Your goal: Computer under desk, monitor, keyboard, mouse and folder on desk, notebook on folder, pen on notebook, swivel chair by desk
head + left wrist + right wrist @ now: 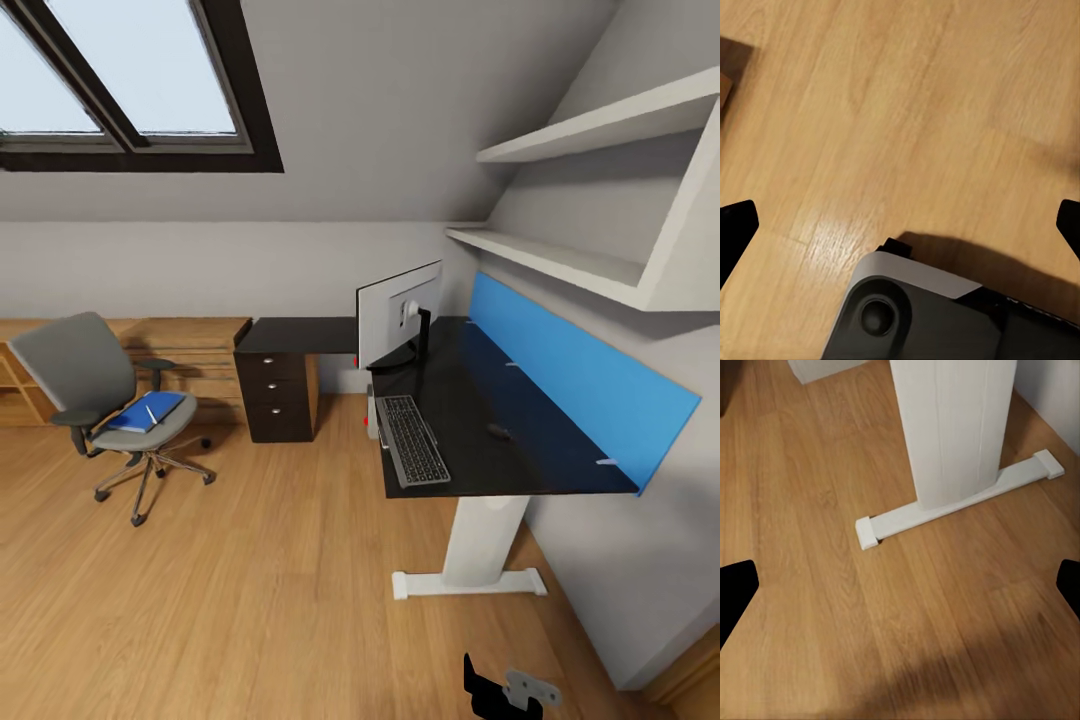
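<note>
Head view: desk (470, 400) at three o'clock already carries monitor (400, 312), keyboard (410, 440) and mouse (498, 432); swivel chair (95, 400) at nine o'clock bears folder (140, 415) with pen (151, 413), so it waits for unloading. Left wrist view: left gripper (900, 225) spread wide over bare floor. Right wrist view: right gripper (900, 585) likewise apart, facing the desk's white leg (952, 427), idle for travel.

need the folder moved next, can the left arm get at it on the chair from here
Probably not yet. The folder lies on the swivel chair seat well across the floor from the robot, while the left gripper hangs over bare floor. Nothing blocks the path; the base likely must drive closer.
</note>
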Robot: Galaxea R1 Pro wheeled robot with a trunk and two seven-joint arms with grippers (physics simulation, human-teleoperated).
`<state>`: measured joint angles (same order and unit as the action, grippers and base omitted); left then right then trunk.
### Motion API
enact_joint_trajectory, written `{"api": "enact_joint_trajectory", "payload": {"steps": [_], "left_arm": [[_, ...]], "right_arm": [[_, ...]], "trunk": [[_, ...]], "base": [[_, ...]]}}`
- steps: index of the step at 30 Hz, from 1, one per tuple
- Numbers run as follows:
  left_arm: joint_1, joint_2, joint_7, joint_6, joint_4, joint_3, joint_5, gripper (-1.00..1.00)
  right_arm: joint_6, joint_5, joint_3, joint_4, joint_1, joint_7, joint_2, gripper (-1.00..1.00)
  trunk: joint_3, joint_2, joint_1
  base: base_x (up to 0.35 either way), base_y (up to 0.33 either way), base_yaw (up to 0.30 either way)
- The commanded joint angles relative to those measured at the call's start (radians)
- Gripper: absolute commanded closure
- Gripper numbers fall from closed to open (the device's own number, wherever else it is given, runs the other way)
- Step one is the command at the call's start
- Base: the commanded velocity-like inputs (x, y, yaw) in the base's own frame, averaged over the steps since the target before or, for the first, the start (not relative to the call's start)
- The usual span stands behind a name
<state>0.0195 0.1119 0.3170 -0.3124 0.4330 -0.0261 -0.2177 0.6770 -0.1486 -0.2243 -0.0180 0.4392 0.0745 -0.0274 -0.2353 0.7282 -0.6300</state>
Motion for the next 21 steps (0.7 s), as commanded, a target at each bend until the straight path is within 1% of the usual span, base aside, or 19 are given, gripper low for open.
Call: {"api": "enact_joint_trajectory", "payload": {"steps": [1,21], "left_arm": [[0.0,0.0,0.003,-0.002,0.001,-0.003,-0.006,-1.0],[0.0,-0.001,0.0,-0.001,0.001,-0.003,-0.006,-1.0]], "right_arm": [[0.004,-0.01,-0.001,-0.002,0.001,0.008,0.0,-1.0],[0.004,-0.009,-0.001,-0.002,0.001,0.008,0.001,-1.0]], "trunk": [[0.002,-0.006,0.004],[0.065,-0.146,0.08]], "base": [[0.0,0.0,0.0],[0.0,0.0,0.0]]}}
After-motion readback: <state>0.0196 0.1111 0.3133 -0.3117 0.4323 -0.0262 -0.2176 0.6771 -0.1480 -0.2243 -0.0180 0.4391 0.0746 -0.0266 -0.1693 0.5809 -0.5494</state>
